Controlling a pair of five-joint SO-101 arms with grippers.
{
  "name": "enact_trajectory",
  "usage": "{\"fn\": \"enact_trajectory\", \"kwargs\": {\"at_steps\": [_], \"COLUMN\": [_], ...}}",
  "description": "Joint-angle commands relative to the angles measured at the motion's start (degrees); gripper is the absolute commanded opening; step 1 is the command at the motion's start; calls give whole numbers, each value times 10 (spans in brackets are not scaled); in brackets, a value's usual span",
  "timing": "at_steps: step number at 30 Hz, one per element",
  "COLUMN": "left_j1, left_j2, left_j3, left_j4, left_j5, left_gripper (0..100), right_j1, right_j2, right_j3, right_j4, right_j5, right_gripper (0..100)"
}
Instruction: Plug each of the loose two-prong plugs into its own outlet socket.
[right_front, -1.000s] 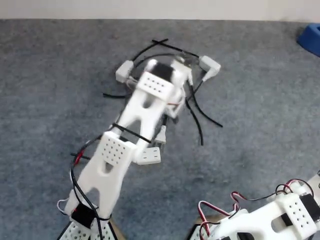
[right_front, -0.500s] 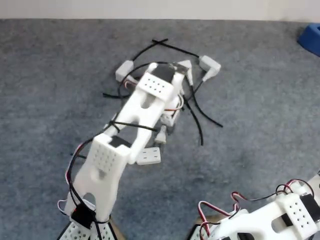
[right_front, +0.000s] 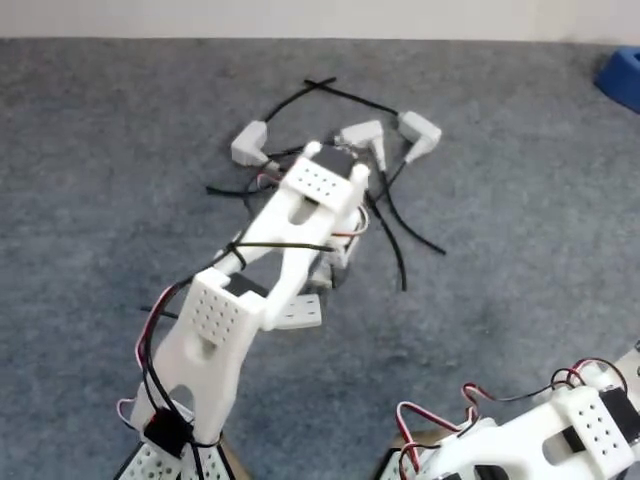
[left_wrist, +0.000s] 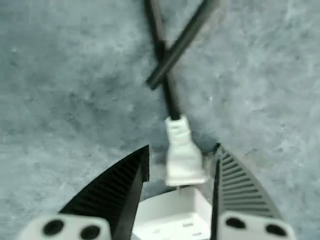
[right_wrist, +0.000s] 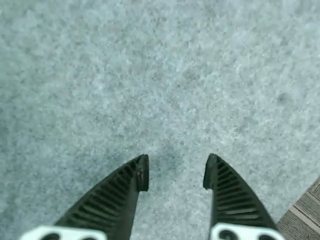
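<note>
Carpet (right_front: 520, 200) fuzzy, matt — plug (left_wrist: 182, 155) smooth plastic.

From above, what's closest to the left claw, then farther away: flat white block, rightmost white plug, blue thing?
From the left gripper:
1. Flat white block, just beside it, nearer the base.
2. Rightmost white plug, farther back, to the right.
3. Blue thing, far right edge.

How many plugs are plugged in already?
Three clearly finished. In hand: one white plug sits between the open fingers of the left gripper, its prongs at a white socket; I can't tell if it's fully in. Done: three white plugs lie at the back on the carpet, joined to their sockets. The right gripper hangs open over bare carpet.
</note>
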Motion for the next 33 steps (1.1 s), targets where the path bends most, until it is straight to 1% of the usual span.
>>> {"fn": "enact_trajectory", "kwargs": {"at_steps": [1,3,6,8,12,16,22,24,27,28,31,33], "left_j1": [15,17,24,35,66,116,206,225,255,270,318,335], "left_j2": [11,18,18,7,-33,-95,-177,-192,-208,-213,-233,-255], "left_j3": [-3,-3,-3,-3,-3,-2,0,10,65,89,167,211], "left_j4": [-8,-4,-3,-2,28,31,31,34,36,36,36,36], "left_j5": [1,-16,-77,-104,-108,-120,-54,-54,-55,-65,-141,-162], "left_gripper": [206,165,2,14,5,5,5,5,5,5,5,5], "right_j1": [-4,-4,-4,-5,-5,-5,-5,0,0,0,15,25], "right_j2": [-15,-15,-15,-15,-15,-15,-15,-15,-15,-15,-15,-15], "right_j3": [-3,-3,-3,-3,-3,-3,-3,-3,-3,-3,-8,-9], "right_j4": [7,7,7,7,7,7,7,7,7,7,4,3], "right_j5": [7,7,7,7,7,7,7,13,58,63,66,67], "right_gripper": [183,183,183,183,183,183,183,183,183,183,183,183]}}
